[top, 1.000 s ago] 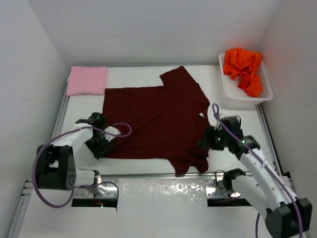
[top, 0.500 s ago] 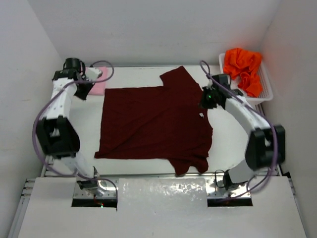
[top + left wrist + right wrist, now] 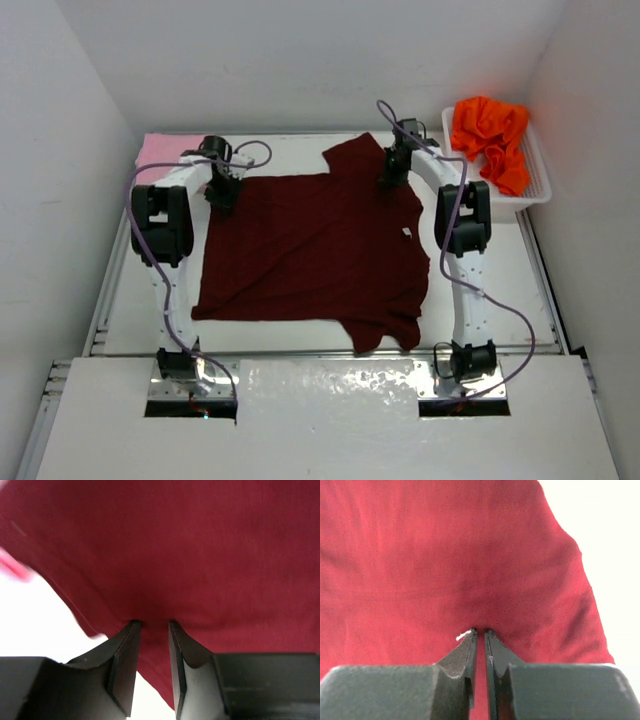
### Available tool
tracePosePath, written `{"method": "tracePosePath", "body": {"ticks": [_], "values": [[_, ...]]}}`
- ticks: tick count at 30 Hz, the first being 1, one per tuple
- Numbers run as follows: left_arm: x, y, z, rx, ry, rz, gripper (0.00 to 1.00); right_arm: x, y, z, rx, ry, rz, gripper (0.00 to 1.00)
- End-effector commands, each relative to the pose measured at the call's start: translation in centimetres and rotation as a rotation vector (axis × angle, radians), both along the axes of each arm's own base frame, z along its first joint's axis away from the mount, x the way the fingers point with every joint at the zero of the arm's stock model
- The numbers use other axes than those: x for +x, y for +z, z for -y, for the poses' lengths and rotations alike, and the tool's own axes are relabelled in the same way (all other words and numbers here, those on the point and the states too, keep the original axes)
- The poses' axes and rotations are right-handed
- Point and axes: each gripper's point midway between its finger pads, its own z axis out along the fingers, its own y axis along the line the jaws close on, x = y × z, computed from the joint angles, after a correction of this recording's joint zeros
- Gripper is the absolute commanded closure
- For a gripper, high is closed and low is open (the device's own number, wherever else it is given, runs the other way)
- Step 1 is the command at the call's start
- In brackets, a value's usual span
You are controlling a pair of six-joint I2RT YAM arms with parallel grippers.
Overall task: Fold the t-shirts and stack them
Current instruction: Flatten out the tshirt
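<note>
Back wall [image 3: 300,60]: plain white, running straight across 12 o'clock and meeting the far edge of the table.
Left wall [image 3: 50,220]: white as well, closing in tight at 9 o'clock and looking a touch greyer.
Right wall [image 3: 600,230]: same white, boxing things in at 3 o'clock.
Table [image 3: 495,255]: white top, sitting dead centre and filling the gap between the three walls.
Side rails [image 3: 108,290]: silvery metal strips running along the table edges at 9 and 3 o'clock.
Front panel [image 3: 330,430]: pale board lying across 6 o'clock, its middle patch glaring a bit.
Light: soft and even, throwing only faint shadows; both wrist views are blowing the tabletop out to pure white.
</note>
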Motion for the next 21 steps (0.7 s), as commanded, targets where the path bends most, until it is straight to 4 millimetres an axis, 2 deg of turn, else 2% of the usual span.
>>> {"method": "tracePosePath", "body": {"ticks": [1,3,5,6,7,8,9,10,12,14,15,16,17,18,19,20,21], "values": [[4.5,-1.1,0.8,0.024,0.028,0.102,0.72,-0.3,-4.4,1.7,0.012,-0.122,-0.113,0.90],[5.9,-3.1,0.9,0.041,0.043,0.081,0.73,1.3,-5.5,3.1,0.083,-0.230,-0.114,0.90],[7.0,-4.1,-0.3,0.091,0.095,0.079,0.73,3.3,-5.4,4.1,0.130,-0.295,-0.064,0.90],[8.9,-3.0,-0.4,0.099,0.108,0.118,0.73,3.8,-6.1,5.0,0.139,-0.332,-0.062,0.90],[9.1,-5.1,-0.6,0.117,0.117,0.090,0.73,4.7,-5.8,5.6,0.130,-0.357,-0.033,0.89],[10.0,-5.1,-0.7,0.118,0.127,0.106,0.73,6.7,-4.1,5.9,0.121,-0.359,0.037,0.88],[12.3,-3.5,-0.5,0.119,0.135,0.175,0.71,7.5,-3.8,6.4,0.102,-0.364,0.068,0.88],[12.9,-4.6,-0.7,0.130,0.142,0.179,0.70,9.1,-3.1,6.7,0.095,-0.358,0.142,0.88],[15.0,-3.1,0.0,0.105,0.142,0.258,0.71,10.8,-2.0,7.0,0.095,-0.338,0.233,0.87],[15.1,-2.8,0.9,0.073,0.124,0.270,0.70,12.6,-0.2,7.1,0.107,-0.323,0.328,0.86],[15.3,-1.5,1.4,0.056,0.114,0.296,0.68,13.1,0.5,7.4,0.107,-0.316,0.355,0.85],[15.2,-0.9,2.1,0.012,0.093,0.299,0.66,13.9,2.5,6.7,0.139,-0.269,0.409,0.82],[14.5,-1.2,2.4,0.004,0.086,0.282,0.61,14.0,3.4,6.4,0.142,-0.239,0.435,0.77],[14.7,0.8,3.3,-0.045,0.064,0.315,0.60,14.1,4.6,6.2,0.122,-0.198,0.462,0.74],[14.7,1.6,3.6,-0.063,0.059,0.325,0.59,14.0,7.3,6.0,0.118,-0.173,0.497,0.70],[14.6,2.4,3.8,-0.078,0.058,0.334,0.56,13.8,8.8,5.3,0.129,-0.129,0.514,0.66],[14.6,4.3,4.3,-0.104,0.046,0.354,0.54,13.6,10.5,4.9,0.117,-0.087,0.539,0.56]]}}
